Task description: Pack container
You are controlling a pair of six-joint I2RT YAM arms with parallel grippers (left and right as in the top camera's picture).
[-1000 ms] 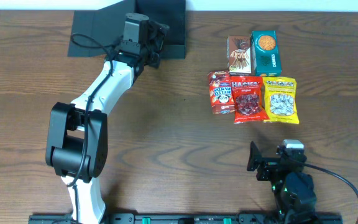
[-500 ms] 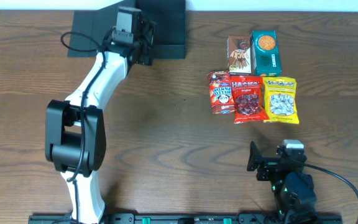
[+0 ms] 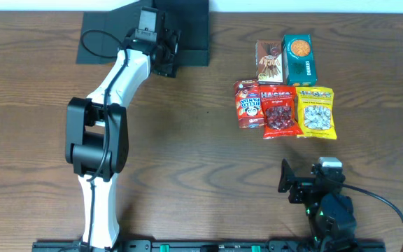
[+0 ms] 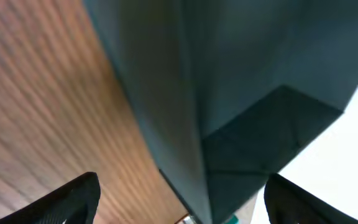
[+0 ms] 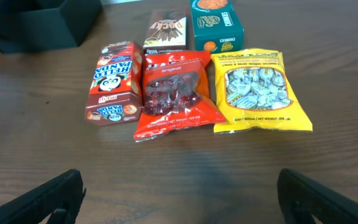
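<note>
The container (image 3: 191, 28) is a matte black box at the table's far edge, with its flap lid (image 3: 100, 38) lying open to the left. My left gripper (image 3: 166, 54) is open at the box's front edge. In the left wrist view a corner of the container (image 4: 241, 74) stands between the spread fingers (image 4: 180, 198), which hold nothing. My right gripper (image 3: 287, 178) is open and empty near the table's front edge. In the right wrist view its fingers (image 5: 182, 202) hang over bare wood in front of the snacks.
Snacks lie in a group at the right: a red Hello Panda box (image 3: 247, 103), a red bag (image 3: 280, 112), a yellow bag (image 3: 316, 112), a brown Pocky box (image 3: 269, 61) and a teal carton with an orange circle (image 3: 299, 59). The table is dark wood.
My left gripper has moved down and a little left, closer onto the container's front edge, and its elbow has swung right. The right arm has not moved.
</note>
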